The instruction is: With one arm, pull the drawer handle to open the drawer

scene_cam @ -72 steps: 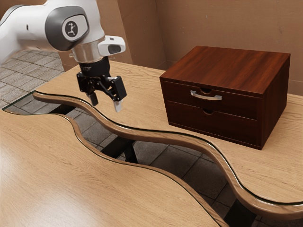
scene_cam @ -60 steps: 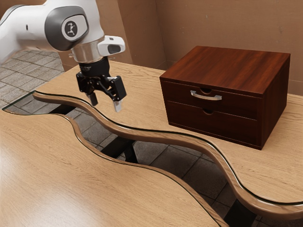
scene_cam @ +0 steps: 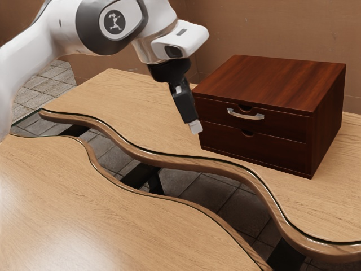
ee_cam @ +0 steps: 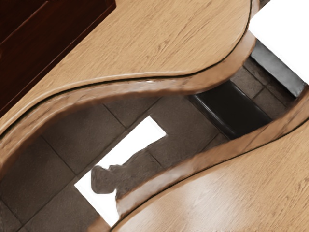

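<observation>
The gripper (scene_cam: 194, 126) is parked just beside the drawer (scene_cam: 271, 125), handle (scene_cam: 245, 114) left untouched (open or closed can't be told, it's seen edge-on).

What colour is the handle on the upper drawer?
The handle is silvery grey, and it shows best in the exterior view.
</observation>
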Controlling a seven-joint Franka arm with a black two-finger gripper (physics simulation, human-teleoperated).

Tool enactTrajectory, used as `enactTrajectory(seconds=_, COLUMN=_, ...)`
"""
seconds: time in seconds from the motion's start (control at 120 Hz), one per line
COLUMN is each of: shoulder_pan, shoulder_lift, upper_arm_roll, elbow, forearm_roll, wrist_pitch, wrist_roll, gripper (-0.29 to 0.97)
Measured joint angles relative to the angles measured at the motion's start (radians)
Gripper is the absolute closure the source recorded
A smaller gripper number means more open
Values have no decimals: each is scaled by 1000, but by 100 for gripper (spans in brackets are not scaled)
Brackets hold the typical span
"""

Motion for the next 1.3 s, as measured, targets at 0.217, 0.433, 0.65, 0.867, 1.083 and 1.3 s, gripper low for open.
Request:
enactTrajectory(seconds=0.217, shoulder_pan=-18, shoulder_lift=27, upper_arm_roll=-1, elbow=-39, forearm_roll=0, wrist_pitch=35, wrist_roll=286, gripper=0)
enactTrajectory(seconds=0.433, shoulder_pan=-18, shoulder_lift=128, upper_arm_roll=-31, elbow=-26, forearm_roll=-3, wrist_pitch=124, wrist_roll=502, gripper=0)
enactTrajectory(seconds=0.65, shoulder_pan=-7, shoulder_lift=174, upper_arm_roll=-34, elbow=-5, forearm_roll=-1, wrist_pitch=246, wrist_roll=654, gripper=0)
enactTrajectory(seconds=0.867, shoulder_pan=-5, shoulder_lift=267, upper_arm_roll=-25, elbow=93, forearm_roll=4, wrist_pitch=320, wrist_roll=761, gripper=0)
enactTrajectory(seconds=1.083, shoulder_pan=1, shoulder_lift=351, upper_arm_roll=-15, elbow=180, forearm_roll=6, wrist_pitch=350, wrist_roll=836, gripper=0)
enactTrajectory(seconds=1.3, shoulder_pan=19, shoulder_lift=379, upper_arm_roll=-9, elbow=189, forearm_roll=7, wrist_pitch=380, wrist_roll=890, gripper=0)
